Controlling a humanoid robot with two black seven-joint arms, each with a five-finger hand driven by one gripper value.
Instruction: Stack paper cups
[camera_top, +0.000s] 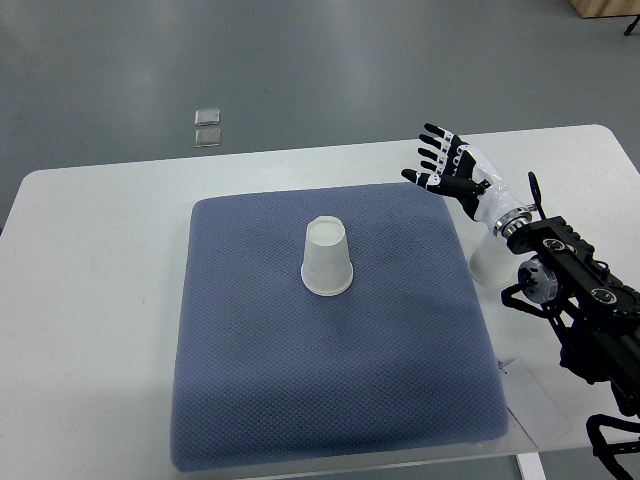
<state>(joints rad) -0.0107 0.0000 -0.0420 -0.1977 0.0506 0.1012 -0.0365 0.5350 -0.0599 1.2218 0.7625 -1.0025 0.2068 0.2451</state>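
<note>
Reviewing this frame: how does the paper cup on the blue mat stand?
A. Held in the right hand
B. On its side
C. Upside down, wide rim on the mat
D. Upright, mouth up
C: the paper cup rests with its wide rim on the blue mat and its closed base up, apart from the open right hand.

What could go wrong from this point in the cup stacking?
The upside-down paper cup sits on a soft blue mat, so a sideways nudge might tip it. The right hand is open, off the mat's far right corner, and a second white cup stands partly hidden under its forearm, which could knock it.
</note>
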